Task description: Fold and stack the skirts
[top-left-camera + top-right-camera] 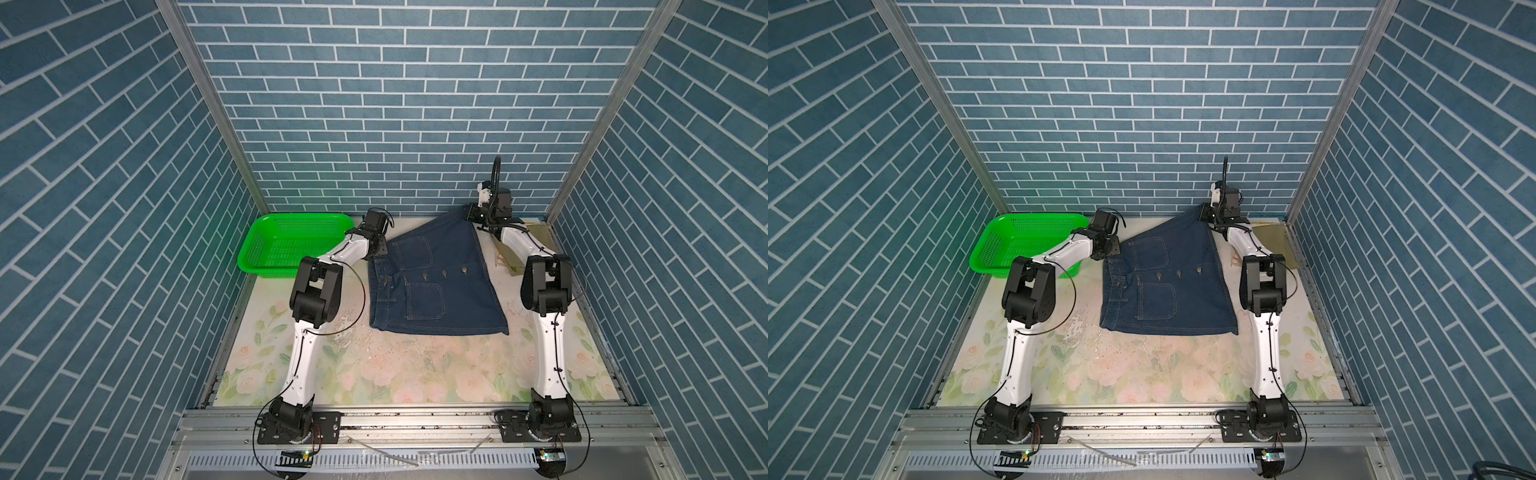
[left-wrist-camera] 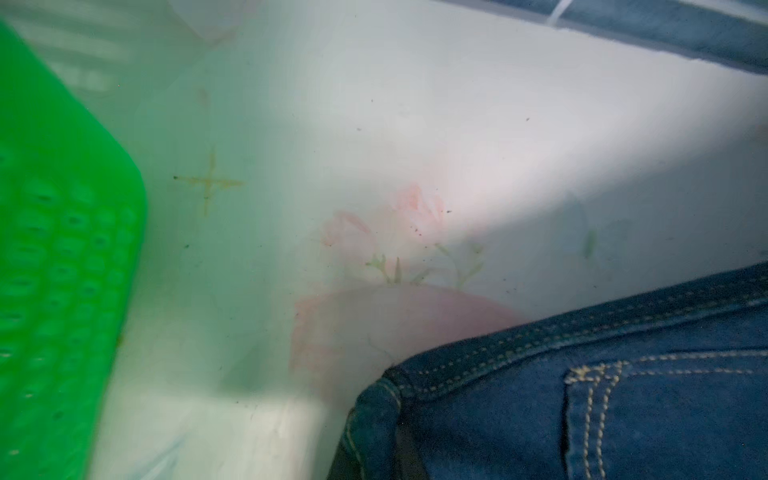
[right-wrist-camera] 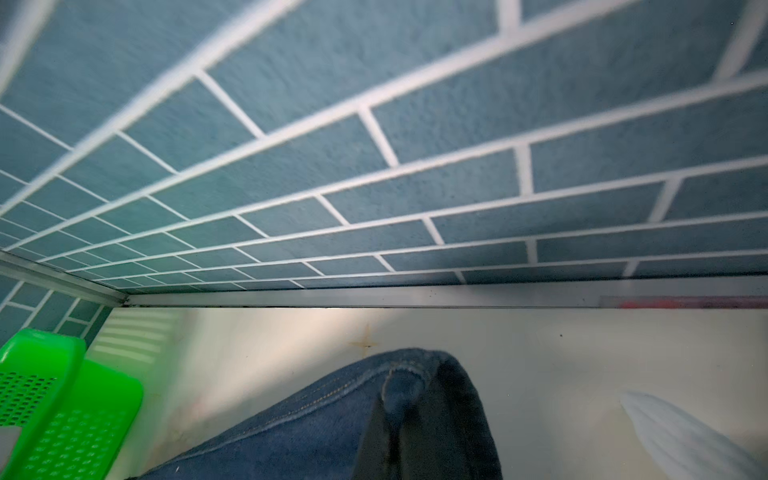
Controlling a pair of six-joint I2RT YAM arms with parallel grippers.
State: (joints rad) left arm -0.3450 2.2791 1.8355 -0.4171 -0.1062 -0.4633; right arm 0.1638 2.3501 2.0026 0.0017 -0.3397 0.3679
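Between the two sets of fingers, in both top views, the denim skirt point(image 1: 436, 286) point(image 1: 1167, 286) lies spread on the flowered table point(image 1: 415, 374), buttons and pockets up. The left gripper point(image 1: 379, 249) seems to pinch the waistband corner. The right gripper point(image 1: 473, 212) pinches the far hem corner, raised off the table. Likely both far corners are held so that edge can come over to the near one for a first fold. The green basket point(image 1: 266, 232) sits just outside the left fingers; an olive-khaki skirt point(image 1: 538, 232) lies to the right of the right ones.

Left wrist view: the stitched waistband corner bunches right at the fingers, which are themselves hidden.

Right wrist view: the hem corner drapes over fingers pressed shut on it.

The denim is dark blue, stiff-looking, tan-stitched, and not yet folded.
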